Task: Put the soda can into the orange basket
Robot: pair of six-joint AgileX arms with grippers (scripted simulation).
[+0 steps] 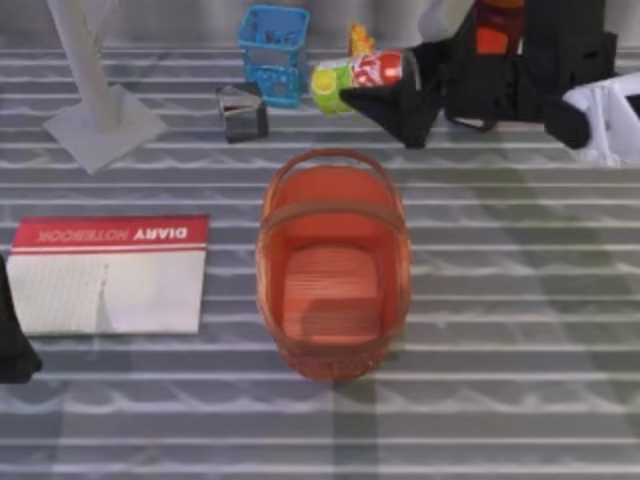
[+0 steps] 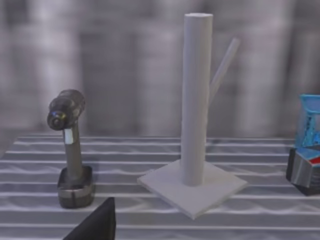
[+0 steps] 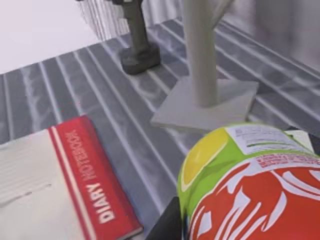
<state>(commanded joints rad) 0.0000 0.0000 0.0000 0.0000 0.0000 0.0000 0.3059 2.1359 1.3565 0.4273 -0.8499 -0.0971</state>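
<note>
Only the wrist views show a drill point(image 2: 71, 150).

I count one soda can point(image 1: 358, 78), one orange basket point(image 1: 334, 265) and one small blue basket point(image 1: 273, 50). There is one diary notebook point(image 1: 108, 273), one white stand point(image 1: 98, 95), one power drill point(image 2: 71, 150) and one small dark box point(image 1: 242, 112). Two arms are mine, one gripper each: my right gripper point(image 1: 405, 85) and my left gripper point(image 1: 15, 345).

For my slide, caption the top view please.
Right gripper holds the soda can on its side, beyond the empty orange basket; left arm parked at table's left edge.
</note>
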